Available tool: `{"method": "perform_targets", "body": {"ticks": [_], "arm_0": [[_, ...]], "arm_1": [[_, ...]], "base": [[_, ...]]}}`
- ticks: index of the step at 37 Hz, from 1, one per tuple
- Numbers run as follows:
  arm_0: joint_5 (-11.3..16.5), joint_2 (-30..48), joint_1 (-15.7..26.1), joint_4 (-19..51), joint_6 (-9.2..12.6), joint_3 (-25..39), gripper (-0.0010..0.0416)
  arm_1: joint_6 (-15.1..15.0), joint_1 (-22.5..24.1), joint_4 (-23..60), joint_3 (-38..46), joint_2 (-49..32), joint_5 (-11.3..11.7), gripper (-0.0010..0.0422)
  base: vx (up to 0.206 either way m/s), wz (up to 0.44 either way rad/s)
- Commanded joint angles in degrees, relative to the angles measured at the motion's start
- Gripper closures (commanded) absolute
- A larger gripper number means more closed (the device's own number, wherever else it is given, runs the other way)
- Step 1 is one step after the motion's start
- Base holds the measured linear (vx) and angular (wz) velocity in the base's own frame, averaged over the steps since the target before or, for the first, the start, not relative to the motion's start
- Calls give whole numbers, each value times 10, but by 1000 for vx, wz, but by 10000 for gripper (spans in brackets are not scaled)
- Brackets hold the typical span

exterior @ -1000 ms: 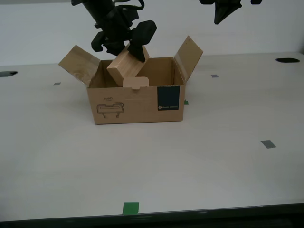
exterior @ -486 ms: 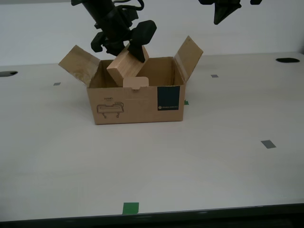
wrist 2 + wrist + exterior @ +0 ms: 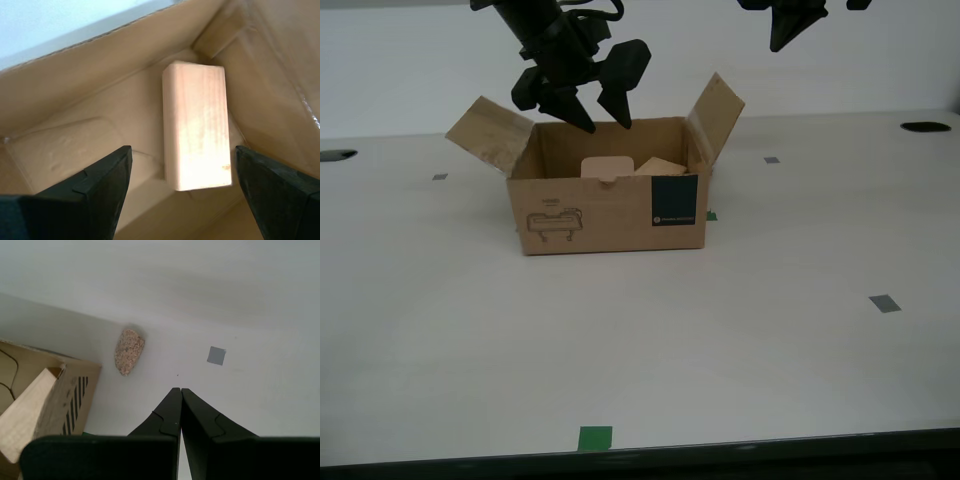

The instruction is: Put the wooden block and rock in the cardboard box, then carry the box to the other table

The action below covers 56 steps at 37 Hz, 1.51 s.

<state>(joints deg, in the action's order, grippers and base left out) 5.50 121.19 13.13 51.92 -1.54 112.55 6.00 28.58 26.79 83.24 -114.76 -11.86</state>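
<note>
The cardboard box (image 3: 610, 215) stands open in the middle of the table, both side flaps raised. The wooden block (image 3: 660, 166) lies inside it, and in the second wrist view the block (image 3: 197, 125) rests free on the box floor. My second gripper (image 3: 604, 122) hangs open just above the box, touching nothing. My first gripper (image 3: 782, 42) is shut and empty, high at the exterior view's right. The rock (image 3: 129, 351) lies on the table beside the box flap (image 3: 30, 410); the exterior view does not show it. The other table is out of view.
Grey tape squares (image 3: 884, 303) and a green tape mark (image 3: 595, 437) dot the white tabletop. A dark hole (image 3: 925, 127) sits at the far edge on the exterior view's right. The table's front edge runs along the bottom of the exterior view.
My second gripper has opened and let go of the wooden block, which dropped from above the rim into the box. The box shifted slightly. My first gripper has not moved.
</note>
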Motion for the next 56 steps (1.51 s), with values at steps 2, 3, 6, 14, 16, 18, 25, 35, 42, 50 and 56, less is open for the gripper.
{"method": "perform_targets", "body": {"ticks": [2,3,6,14,16,18,25,35,42,50,56], "arm_0": [[0,0,0,4,1,0,406],[0,0,0,5,1,0,406],[0,0,0,6,1,0,406],[0,0,0,6,1,0,406],[0,0,0,6,1,0,406],[0,0,0,6,1,0,406],[0,0,0,6,1,0,406],[0,0,1,6,1,0,403],[0,0,1,7,3,0,403],[0,0,1,10,9,0,403],[0,0,1,9,12,0,403]], "arm_1": [[15,0,-3,0,5,0,124],[18,0,-3,0,8,0,122],[24,0,-3,0,18,0,118],[37,0,-2,5,76,9,119],[42,0,1,10,97,16,119],[52,0,1,15,120,29,119],[67,0,5,40,210,75,119],[42,-1,27,78,303,198,119],[4,-12,114,110,319,322,119],[5,-67,238,118,316,309,119],[5,-97,264,99,316,309,119]], "base": [[0,0],[0,0],[0,0],[0,0],[0,0],[0,0],[0,0],[0,0],[0,0],[0,0],[0,0]]}}
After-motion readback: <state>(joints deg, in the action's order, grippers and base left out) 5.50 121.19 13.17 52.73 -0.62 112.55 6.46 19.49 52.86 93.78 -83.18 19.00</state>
